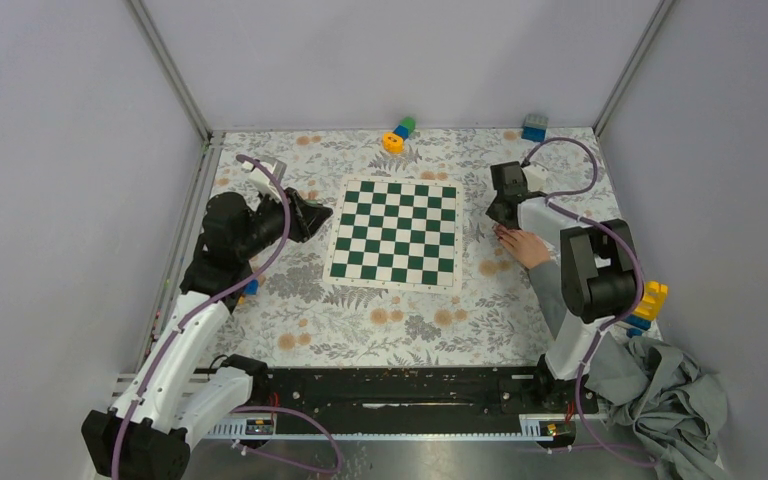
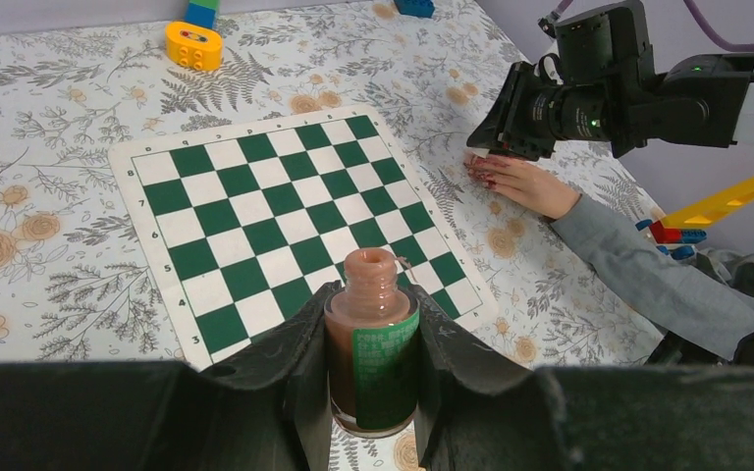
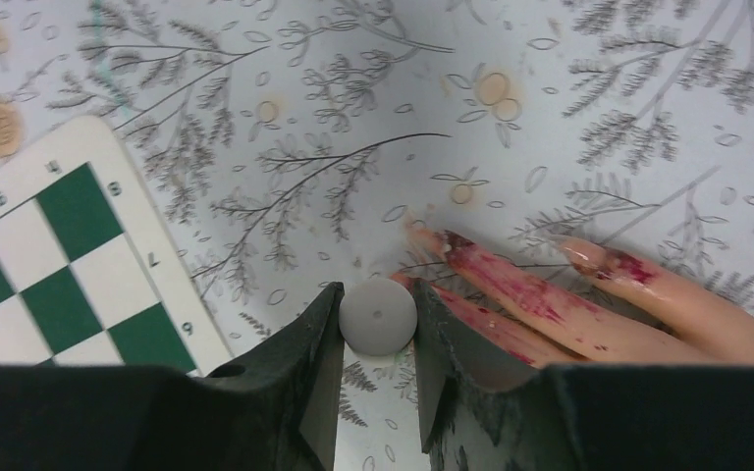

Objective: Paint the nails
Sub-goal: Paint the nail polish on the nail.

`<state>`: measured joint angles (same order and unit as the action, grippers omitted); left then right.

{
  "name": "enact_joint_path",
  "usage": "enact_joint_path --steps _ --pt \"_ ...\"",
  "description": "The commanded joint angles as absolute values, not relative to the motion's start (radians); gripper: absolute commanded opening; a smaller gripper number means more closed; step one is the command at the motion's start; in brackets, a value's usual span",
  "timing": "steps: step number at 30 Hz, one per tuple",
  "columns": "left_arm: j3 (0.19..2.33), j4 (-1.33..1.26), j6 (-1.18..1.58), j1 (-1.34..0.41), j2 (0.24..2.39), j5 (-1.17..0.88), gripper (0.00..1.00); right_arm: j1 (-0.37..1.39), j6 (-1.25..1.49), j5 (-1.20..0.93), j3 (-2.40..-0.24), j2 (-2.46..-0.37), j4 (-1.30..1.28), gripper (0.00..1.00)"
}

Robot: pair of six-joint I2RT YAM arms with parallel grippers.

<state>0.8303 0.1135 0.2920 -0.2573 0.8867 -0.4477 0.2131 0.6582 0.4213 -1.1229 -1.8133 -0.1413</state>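
A light-skinned hand [image 1: 525, 246] with a grey sleeve lies flat on the floral cloth, right of the chessboard [image 1: 396, 232]. Its fingers [image 3: 520, 289] are smeared with red polish, and the nails [image 3: 458, 240] at the tips look dark red. My right gripper [image 3: 378, 306] is shut on a round grey brush cap [image 3: 378, 316], seen end on, just above the fingertips; the brush is hidden under the cap. My left gripper [image 2: 371, 304] is shut on an open pink-brown polish bottle [image 2: 373, 343] with a green label, held upright left of the board [image 1: 310, 213].
A yellow, blue and green toy [image 1: 398, 134] and a blue block [image 1: 534, 127] sit at the back edge. A yellow and blue block [image 1: 650, 298] and a crumpled grey cloth [image 1: 670, 395] lie at the right. Walls enclose the table.
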Motion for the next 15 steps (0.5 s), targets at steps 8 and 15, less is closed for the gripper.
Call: enact_joint_path --steps 8,15 --pt "0.811 0.021 0.329 -0.25 0.873 -0.502 0.0 0.145 0.604 0.152 -0.961 -1.6 0.179 0.0" --pt "0.807 0.014 0.336 -0.25 0.867 -0.514 0.0 0.021 0.704 0.084 -0.833 -1.528 0.234 0.0"
